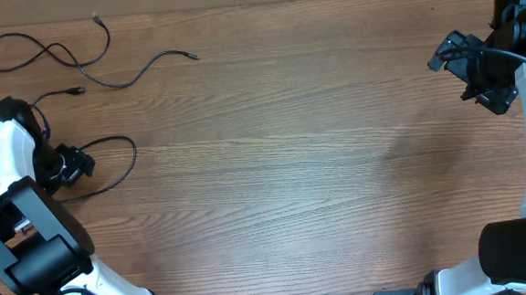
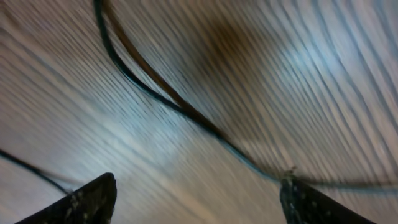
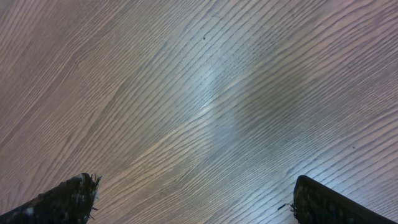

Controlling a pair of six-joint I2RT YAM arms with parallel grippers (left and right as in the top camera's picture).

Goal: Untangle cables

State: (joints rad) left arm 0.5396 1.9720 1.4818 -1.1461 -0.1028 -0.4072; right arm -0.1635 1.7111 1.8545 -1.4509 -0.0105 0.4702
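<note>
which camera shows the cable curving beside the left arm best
Overhead: the cable shows as a sharp open arc beside the left end effector. The left wrist view gives only a blurred close stretch of cable, the right wrist view only bare table.

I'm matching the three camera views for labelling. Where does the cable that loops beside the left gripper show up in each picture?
Overhead: the looped cable curves at the left side, just right of the left gripper.
Left wrist: the looped cable runs diagonally from top left down to the fingertip at lower right.
Right wrist: not in it.
Shared landmark: the wood-grain table, seen in all three.
</note>
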